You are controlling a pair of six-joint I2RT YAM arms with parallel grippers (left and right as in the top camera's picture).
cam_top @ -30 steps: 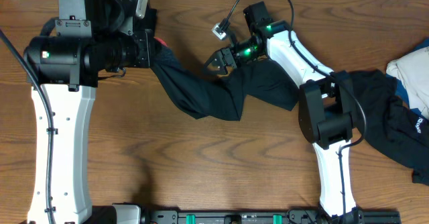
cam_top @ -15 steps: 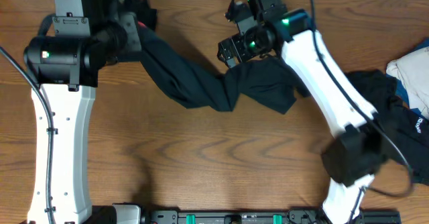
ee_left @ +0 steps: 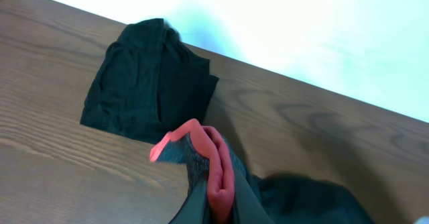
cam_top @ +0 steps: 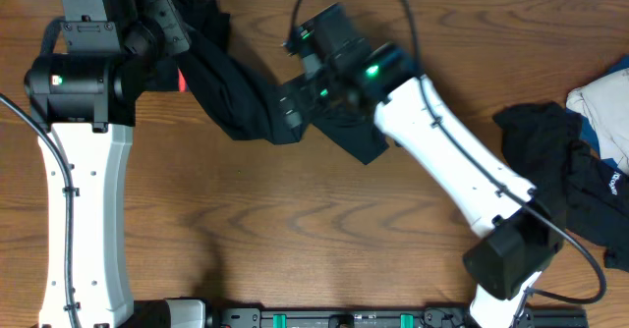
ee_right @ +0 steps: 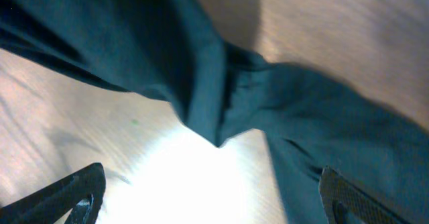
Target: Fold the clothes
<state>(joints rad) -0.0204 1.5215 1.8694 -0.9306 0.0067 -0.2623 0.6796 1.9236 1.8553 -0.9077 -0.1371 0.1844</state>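
The long black trouser-like garment of soft cloth [cam_top: 236,97] lies across the upper middle of the brown wooden table [cam_top: 295,240]. Its left end rises to the left gripper [cam_top: 179,65], and its right end disappears under the right arm. The left gripper's fingers show at the bottom of the left wrist view, and its jaws are pressed together on the garment. There the cloth is bunched close under the camera, with its coral-red inner band [ee_left: 218,170] turned outward.

The right gripper [ee_right: 214,200] hangs over the middle part of the same garment. Its jaws are spread wide, one dark fingertip [ee_right: 77,190] in each lower corner of the right wrist view, and nothing is between them except bright table and part of the dark cloth. In that view the cloth crosses the upper part and narrows to a twisted waist.

A small black folded piece [ee_left: 151,83] rests flat near the far edge of the table, just beside the left gripper. At the right edge, well apart from both grippers, a heap of black cloth [cam_top: 560,161] lies against a white piece [cam_top: 600,102] with some blue fabric [cam_top: 588,136] beside it.
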